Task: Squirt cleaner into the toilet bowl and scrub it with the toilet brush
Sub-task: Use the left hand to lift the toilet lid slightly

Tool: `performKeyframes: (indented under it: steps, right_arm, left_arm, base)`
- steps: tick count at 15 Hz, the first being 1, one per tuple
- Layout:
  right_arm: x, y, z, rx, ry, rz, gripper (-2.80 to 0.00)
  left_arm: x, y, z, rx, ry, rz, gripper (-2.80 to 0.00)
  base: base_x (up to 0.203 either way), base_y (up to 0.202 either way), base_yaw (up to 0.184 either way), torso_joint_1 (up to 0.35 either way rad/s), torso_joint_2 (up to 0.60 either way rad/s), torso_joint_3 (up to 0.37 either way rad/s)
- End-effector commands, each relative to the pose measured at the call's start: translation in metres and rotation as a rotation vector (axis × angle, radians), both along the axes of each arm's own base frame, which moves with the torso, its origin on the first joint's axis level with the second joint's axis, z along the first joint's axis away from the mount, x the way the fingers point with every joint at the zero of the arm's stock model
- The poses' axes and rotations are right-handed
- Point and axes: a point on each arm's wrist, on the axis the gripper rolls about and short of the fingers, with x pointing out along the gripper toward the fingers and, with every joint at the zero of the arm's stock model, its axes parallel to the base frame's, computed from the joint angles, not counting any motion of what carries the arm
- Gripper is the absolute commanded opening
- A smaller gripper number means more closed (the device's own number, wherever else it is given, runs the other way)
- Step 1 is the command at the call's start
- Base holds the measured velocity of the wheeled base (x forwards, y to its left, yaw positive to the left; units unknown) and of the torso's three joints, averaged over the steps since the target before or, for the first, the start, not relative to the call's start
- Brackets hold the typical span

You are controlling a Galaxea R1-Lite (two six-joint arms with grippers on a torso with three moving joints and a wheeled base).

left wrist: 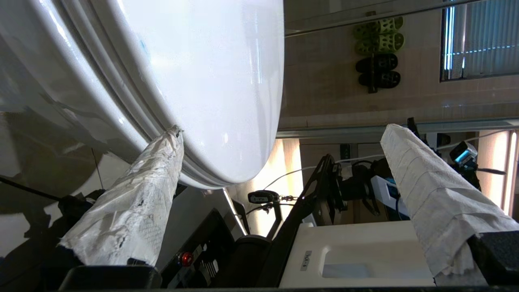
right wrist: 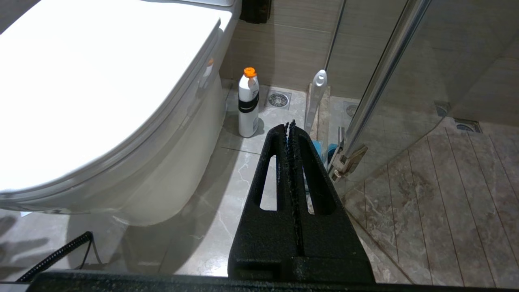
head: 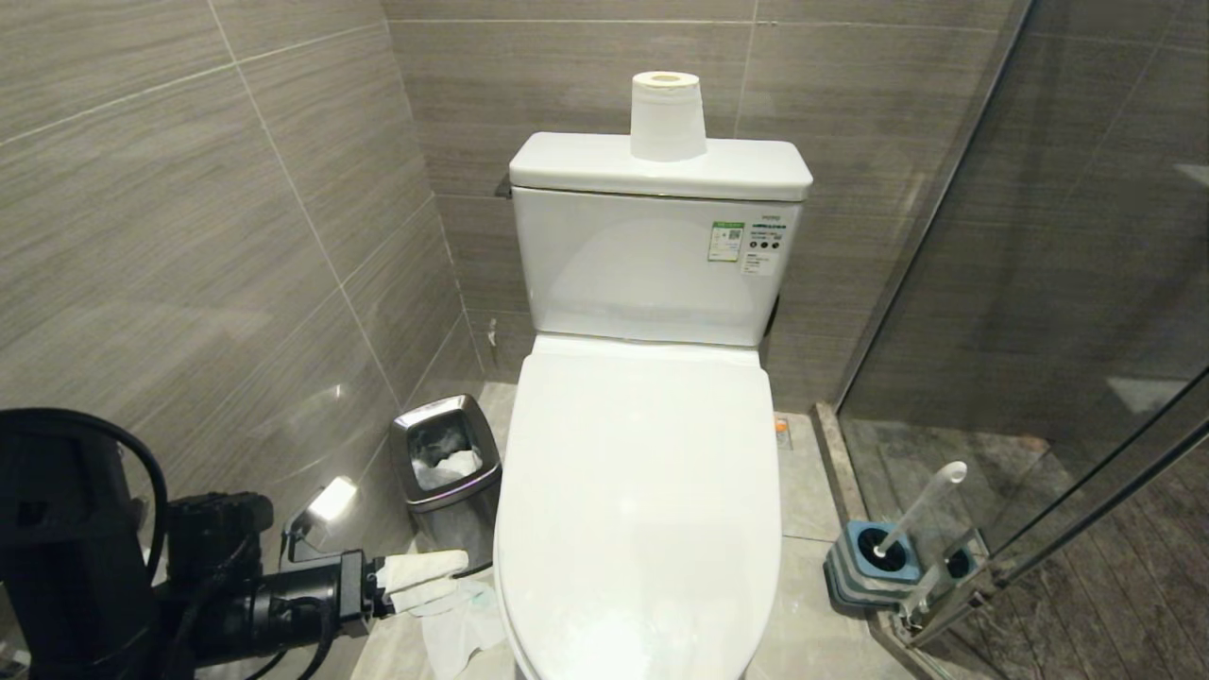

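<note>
My left end effector (head: 430, 581), fingers spread wide, noses under the closed toilet (head: 642, 510) lid's front edge; next, lift. Cleaner (right wrist: 248, 103) and brush (head: 921, 510) wait beside the toilet; right end effector (right wrist: 291, 127) pressed together.

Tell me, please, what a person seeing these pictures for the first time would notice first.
The large glossy white ceramic toilet fills the middle, its lid shut, with a white paper roll standing on the cistern. At lower left, the left claw, its fingers wrapped in white paper, stands open at the lid's edge. The long whitish brush leans in its blue-and-grey holder by the glass door on the right.
</note>
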Motion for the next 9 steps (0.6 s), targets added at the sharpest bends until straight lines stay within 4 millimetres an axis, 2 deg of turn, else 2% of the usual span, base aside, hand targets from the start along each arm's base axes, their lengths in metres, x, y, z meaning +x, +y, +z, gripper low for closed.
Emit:
performKeyframes:
  steps: [1,5,9]
  right_arm:
    - [0.0001,0.0000,-0.0004,0.000,0.002,0.000,-2.80]
    - [0.0001,0.0000,-0.0003,0.000,0.001,0.000,-2.80]
    - [0.0000,0.0000,-0.0001,0.000,0.001,0.000,-2.80]
  left_arm:
    - [0.0006,-0.0031,0.0014,-0.005,-0.019,-0.019,0.00]
    - [-0.0060,-0.0039,-0.0035,-0.007,-0.006,-0.023,0.00]
    - [-0.0063,-0.0032,0.0004,-0.020,-0.014,-0.029,0.00]
  base:
    - [0.000,0.000,0.000,0.000,0.00,0.000]
    - [0.000,0.000,0.000,0.000,0.00,0.000]
    - [0.000,0.000,0.000,0.000,0.00,0.000]
